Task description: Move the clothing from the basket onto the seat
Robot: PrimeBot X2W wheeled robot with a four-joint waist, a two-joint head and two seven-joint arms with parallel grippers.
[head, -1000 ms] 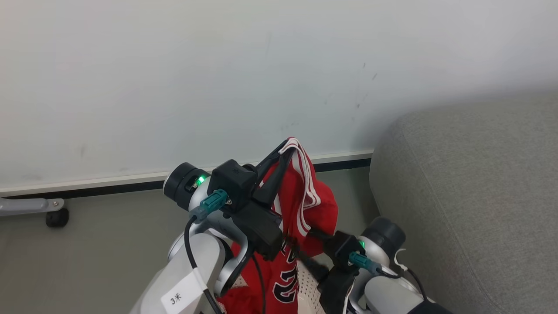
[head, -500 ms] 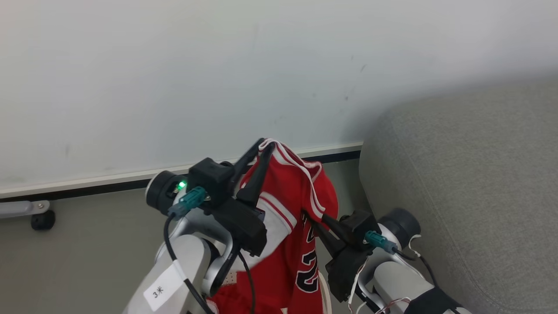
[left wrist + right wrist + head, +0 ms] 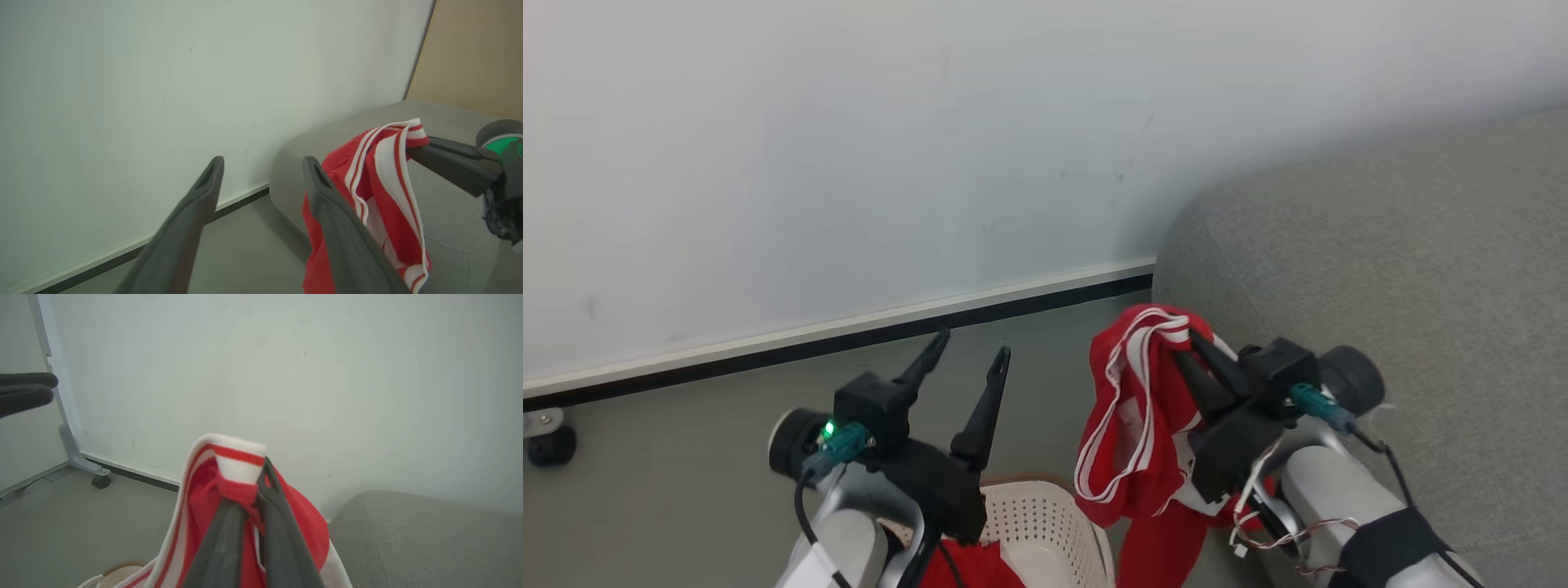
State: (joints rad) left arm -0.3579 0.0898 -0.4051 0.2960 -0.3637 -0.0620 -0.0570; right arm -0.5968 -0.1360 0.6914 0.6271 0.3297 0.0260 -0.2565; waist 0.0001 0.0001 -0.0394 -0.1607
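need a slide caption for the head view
Right fingers pinch a red garment by its striped trim beside the grey sofa; left fingers spread open, basket below.

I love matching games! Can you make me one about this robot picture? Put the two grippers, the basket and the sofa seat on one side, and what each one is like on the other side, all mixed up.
Things:
1. left gripper
2. right gripper
3. basket
4. seat

What it is like:
A. grey, on the right, next to the wall
B. open, holding nothing
C. cream-white with little holes, low down in the head view
D. shut on the red garment

Right pairs: 1-B, 2-D, 3-C, 4-A.
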